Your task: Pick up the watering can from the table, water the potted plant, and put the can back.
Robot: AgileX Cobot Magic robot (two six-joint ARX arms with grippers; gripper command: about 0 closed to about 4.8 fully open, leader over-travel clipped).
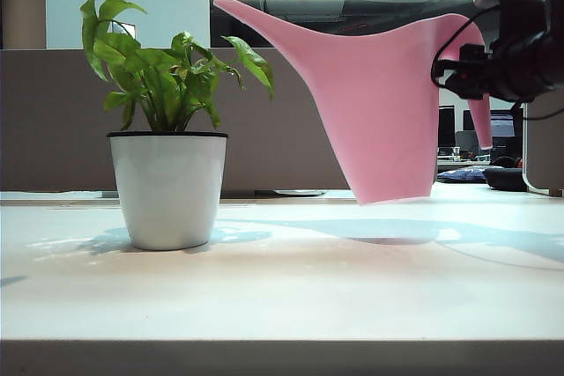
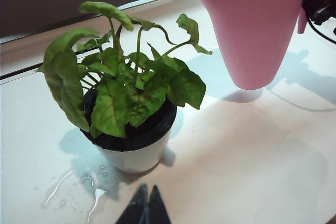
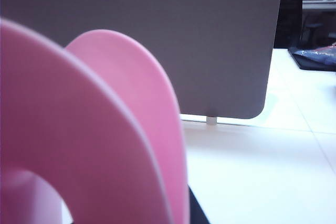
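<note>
Pink watering can [image 1: 379, 112], green potted plant [image 1: 167, 156], white pot

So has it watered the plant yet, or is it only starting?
Done: the tall pink plastic watering can is off the off-white table, held at its handle by the right gripper. In hand: its spout points toward the leafy green plant in the white pot but sits level, no water pouring. Droplets lie beside the pot. The left gripper waits nearby, shut. Left: setting the can down.
</note>
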